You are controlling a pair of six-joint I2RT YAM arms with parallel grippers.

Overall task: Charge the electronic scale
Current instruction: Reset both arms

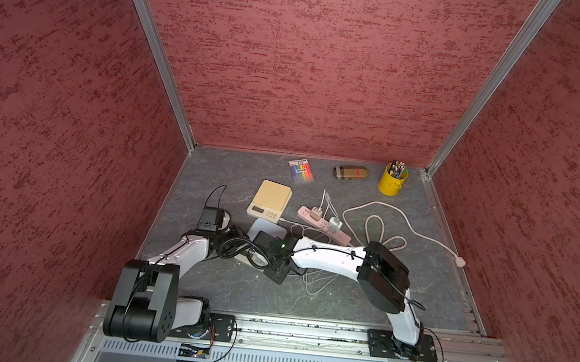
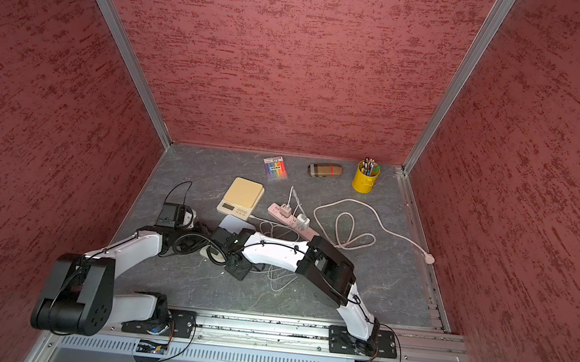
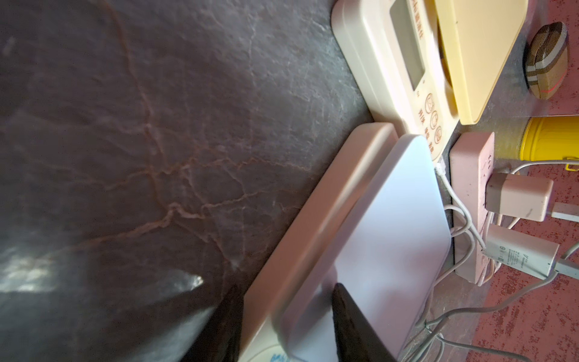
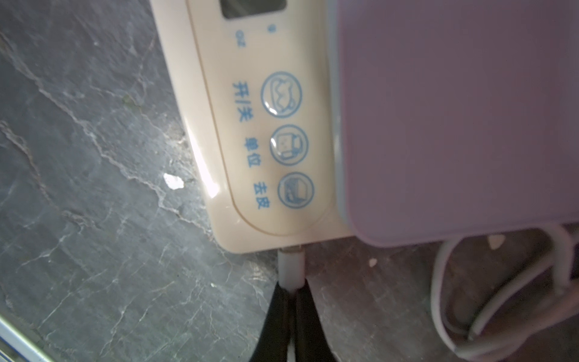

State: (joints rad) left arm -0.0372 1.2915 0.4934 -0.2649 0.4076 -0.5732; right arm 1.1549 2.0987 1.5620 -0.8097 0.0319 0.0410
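The electronic scale (image 4: 275,131) has a cream body with blue buttons and a pale platform (image 1: 267,227). It lies at the front middle of the table, partly under both wrists in both top views. My left gripper (image 3: 286,286) is part open across the scale's side, one finger on its outer edge and one on the platform (image 3: 391,235). My right gripper (image 4: 293,286) is shut on a white cable plug (image 4: 291,266). The plug's tip meets the port on the scale's edge below the buttons, with a sliver of metal still showing.
A second scale with a yellow top (image 1: 274,195) stands just behind. To the right lies a pink power strip (image 1: 324,226) with two white chargers and loose white cables, then a looped pink cord (image 1: 375,226). At the back are a marker pack (image 1: 302,170), a striped case (image 1: 350,172) and a yellow pen cup (image 1: 392,181).
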